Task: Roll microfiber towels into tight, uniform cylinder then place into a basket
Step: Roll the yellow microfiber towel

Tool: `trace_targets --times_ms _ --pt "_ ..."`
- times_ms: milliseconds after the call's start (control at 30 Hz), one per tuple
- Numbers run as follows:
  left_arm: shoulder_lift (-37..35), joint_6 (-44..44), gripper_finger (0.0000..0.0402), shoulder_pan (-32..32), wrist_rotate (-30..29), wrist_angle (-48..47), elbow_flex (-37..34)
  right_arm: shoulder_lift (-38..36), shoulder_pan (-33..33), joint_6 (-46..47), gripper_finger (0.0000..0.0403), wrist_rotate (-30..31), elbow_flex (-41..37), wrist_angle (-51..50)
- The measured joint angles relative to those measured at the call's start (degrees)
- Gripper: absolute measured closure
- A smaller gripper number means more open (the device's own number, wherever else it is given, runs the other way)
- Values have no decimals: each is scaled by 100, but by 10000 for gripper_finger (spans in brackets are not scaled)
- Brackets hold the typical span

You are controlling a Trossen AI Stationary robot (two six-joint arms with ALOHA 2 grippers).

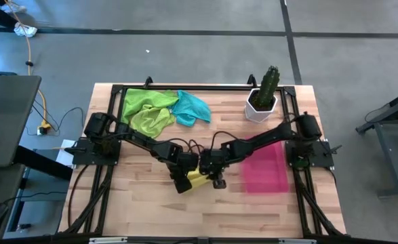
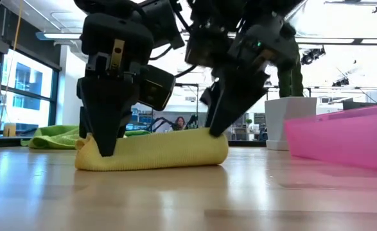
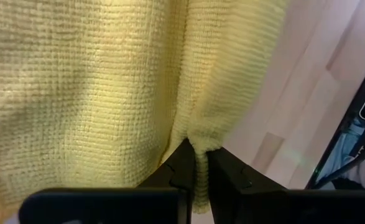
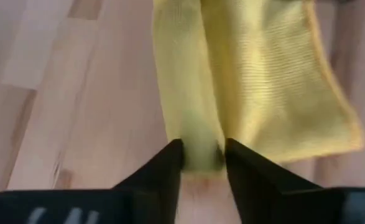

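A yellow microfiber towel (image 2: 153, 151), rolled into a low sausage, lies on the wooden table near its middle (image 1: 197, 178). My left gripper (image 2: 105, 144) comes down on the roll's left end and is shut on the cloth (image 3: 198, 171). My right gripper (image 2: 217, 128) stands at the roll's right end, fingers parted, with a fold of the towel between them (image 4: 202, 155). Two lime green towels (image 1: 148, 110) and a teal one (image 1: 193, 108) lie crumpled at the table's far side. The pink basket (image 1: 263, 169) sits to the right of the roll. My left gripper pinches a small tuck of the yellow cloth (image 3: 201, 146) at the roll's left end between its two fingers. The fingers slant down from above. The roll lies on the table below them. My right gripper's parted fingers (image 4: 170, 163) straddle a thick fold at the roll's right end (image 4: 201, 140). The cloth fills the gap and reaches both inner sides. The fingers slant down from above, and the towel rests on the table.
A white pot with a green cactus (image 1: 261, 102) stands at the far right, behind the basket. Bare wood lies along the table's near edge (image 1: 205, 217). A black frame rims the table's far and side edges (image 1: 185, 87).
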Motion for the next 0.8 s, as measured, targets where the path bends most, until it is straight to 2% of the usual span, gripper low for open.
trace_targets --times_ms 167,367,500,633,700,800 --pt "5 145 382 -1 -14 -19 -2 -384 246 -868 259 29 -1 -77" --pt "11 171 382 -5 -14 -23 -7 -338 960 -1743 279 594 1 36" --pt "13 198 382 -8 -14 -15 -8 -121 1235 -1750 292 1684 -1 262" --pt "13 197 382 -8 -16 -2 -11 170 1229 -1481 296 2660 3 377" --pt "13 196 382 -8 -14 3 -13 241 1182 -1304 297 2835 1 370" --pt "15 196 382 -8 -16 7 -13 297 1115 -1248 297 2606 3 397"
